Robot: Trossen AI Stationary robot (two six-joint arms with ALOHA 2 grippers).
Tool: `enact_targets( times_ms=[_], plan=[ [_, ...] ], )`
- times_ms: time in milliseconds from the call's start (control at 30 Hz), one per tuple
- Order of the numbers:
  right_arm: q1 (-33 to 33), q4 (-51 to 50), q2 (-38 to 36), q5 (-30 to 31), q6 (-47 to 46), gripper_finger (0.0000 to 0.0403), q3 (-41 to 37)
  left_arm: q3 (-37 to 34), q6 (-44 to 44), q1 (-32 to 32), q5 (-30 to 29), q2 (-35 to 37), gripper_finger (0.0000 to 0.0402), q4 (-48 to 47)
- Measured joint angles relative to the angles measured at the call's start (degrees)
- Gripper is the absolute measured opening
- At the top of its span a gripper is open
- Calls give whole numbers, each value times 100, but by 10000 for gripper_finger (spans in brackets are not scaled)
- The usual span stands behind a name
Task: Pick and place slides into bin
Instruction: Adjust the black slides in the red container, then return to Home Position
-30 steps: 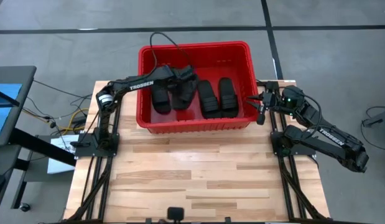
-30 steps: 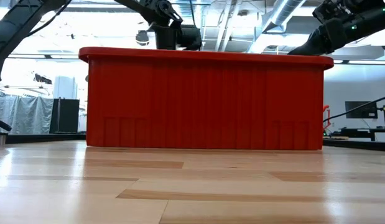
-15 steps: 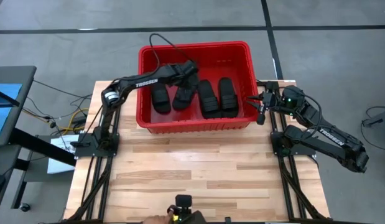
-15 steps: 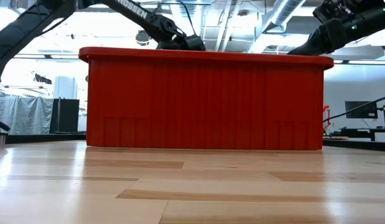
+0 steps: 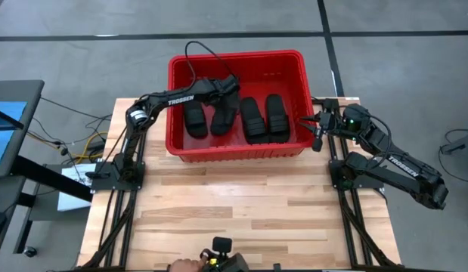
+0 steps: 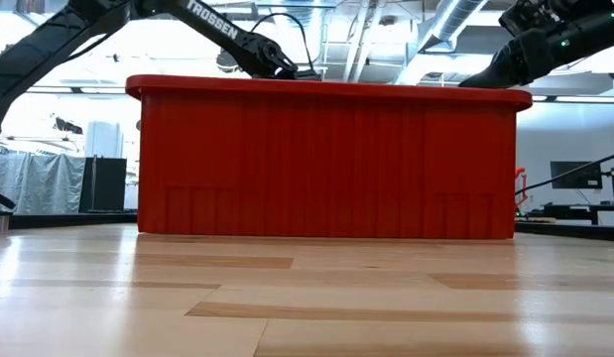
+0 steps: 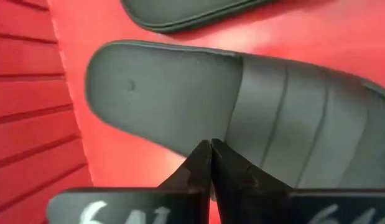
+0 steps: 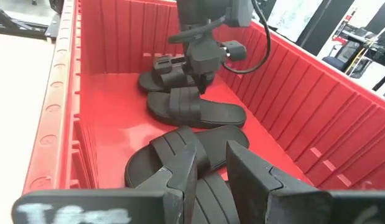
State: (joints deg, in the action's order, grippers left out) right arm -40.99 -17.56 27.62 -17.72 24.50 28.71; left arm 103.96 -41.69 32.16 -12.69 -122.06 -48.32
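The red bin [image 5: 237,149] stands at the table's far middle. Several black slides lie on its floor, side by side [image 5: 196,117] [image 5: 222,113] [image 5: 252,119] [image 5: 277,115]. My left gripper [image 5: 228,94] reaches down into the bin, shut, its fingertips [image 7: 211,152] just over the second slide from the left [image 7: 180,93], at the edge of its ribbed strap [image 8: 183,99]. In the low view the bin wall [image 6: 326,164] hides the slides and those fingertips. My right gripper [image 8: 211,177] waits at the bin's right rim [image 5: 309,113], open, with nothing between its fingers. My left gripper's shut fingertips [image 8: 201,84] come from above, pointing steeply down, at the sole-side edge of the slide's strap [image 7: 242,106]. I cannot tell whether they touch it. The slide lies flat on the bin floor.
A black cable [image 5: 196,51] loops over the bin's far left corner. A person's hand with a small device [image 5: 218,261] shows at the table's near edge. Bare wooden tabletop [image 5: 241,211] lies between the bin and that edge.
My left gripper, shut throughout, has sunk deeper into the bin toward the second slide from the left and tipped less steeply downward. In the low view it has dropped almost behind the bin's rim. A hand has appeared at the table's near edge.
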Motion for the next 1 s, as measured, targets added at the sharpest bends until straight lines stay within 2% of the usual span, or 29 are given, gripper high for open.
enact_targets(
  times_ms=[367, 633, 800, 1000],
  plan=[
    [2, 0, 0, 2, -1, 77, 0, 101, 428, 0, 152, 11, 0, -1677],
    [2, 0, 0, 2, -4, 77, 0, 247, 581, 0, -454, 35, 0, -1830],
    [2, 0, 0, 2, -4, 77, 0, 832, 702, -2, -456, 35, 0, -1881],
    [2, 14, 0, 2, -1, 77, 0, 2167, 945, 61, -351, 48, 0, -1889]
  ],
)
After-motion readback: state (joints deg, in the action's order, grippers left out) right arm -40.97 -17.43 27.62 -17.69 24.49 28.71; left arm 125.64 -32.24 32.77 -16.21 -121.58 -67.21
